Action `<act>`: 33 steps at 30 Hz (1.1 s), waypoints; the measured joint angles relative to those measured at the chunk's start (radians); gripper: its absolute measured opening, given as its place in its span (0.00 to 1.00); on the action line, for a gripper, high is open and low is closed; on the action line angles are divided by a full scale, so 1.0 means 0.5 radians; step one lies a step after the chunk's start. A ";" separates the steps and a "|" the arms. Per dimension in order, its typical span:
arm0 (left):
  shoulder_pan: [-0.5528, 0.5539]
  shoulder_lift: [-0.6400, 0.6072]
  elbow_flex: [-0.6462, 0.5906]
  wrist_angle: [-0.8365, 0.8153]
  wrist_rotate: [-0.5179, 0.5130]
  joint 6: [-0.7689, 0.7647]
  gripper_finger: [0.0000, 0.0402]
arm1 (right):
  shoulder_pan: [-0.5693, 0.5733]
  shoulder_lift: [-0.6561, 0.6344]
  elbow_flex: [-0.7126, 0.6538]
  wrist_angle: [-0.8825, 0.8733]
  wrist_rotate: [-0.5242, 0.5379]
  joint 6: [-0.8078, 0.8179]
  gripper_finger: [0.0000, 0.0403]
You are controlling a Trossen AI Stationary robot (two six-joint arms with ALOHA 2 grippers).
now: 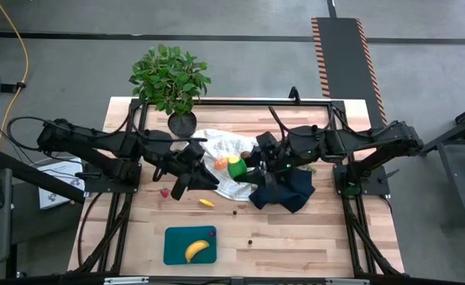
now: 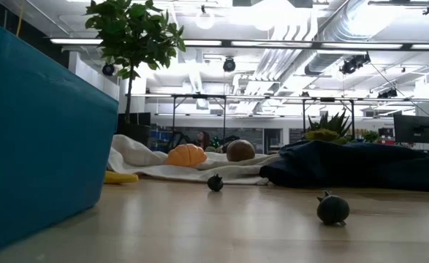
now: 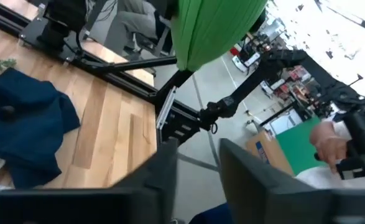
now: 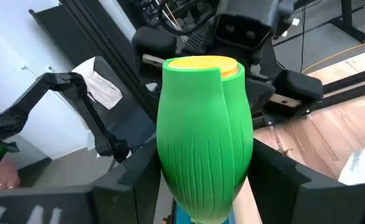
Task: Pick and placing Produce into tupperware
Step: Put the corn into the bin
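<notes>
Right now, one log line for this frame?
right hand: holds green piece | left hand: open, empty | banana: in tupperware

From my remote station I count one teal tupperware point(image 1: 177, 245), one banana point(image 1: 197, 251), one green husked piece point(image 4: 204, 146), one orange piece point(image 2: 187, 155), one brown ball point(image 2: 240, 150), two dark berries point(image 2: 332, 209), two cloths point(image 2: 360, 165), one potted plant point(image 1: 171, 79).

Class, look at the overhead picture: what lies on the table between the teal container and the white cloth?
In the high view, between the teal container and the white cloth lies one small yellow piece on bare wood.
</notes>
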 joint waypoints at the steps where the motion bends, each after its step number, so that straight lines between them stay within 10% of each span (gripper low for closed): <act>1: -0.007 0.014 0.000 0.017 -0.004 0.018 0.36 | 0.000 0.000 0.000 0.001 0.000 0.001 0.45; 14: -0.005 0.051 0.000 0.405 -0.309 0.277 0.82 | -0.001 -0.002 0.000 0.140 0.164 0.020 0.45; 33: -0.005 0.052 0.000 0.432 -0.503 0.525 0.81 | -0.002 0.026 0.000 0.203 0.264 0.028 0.45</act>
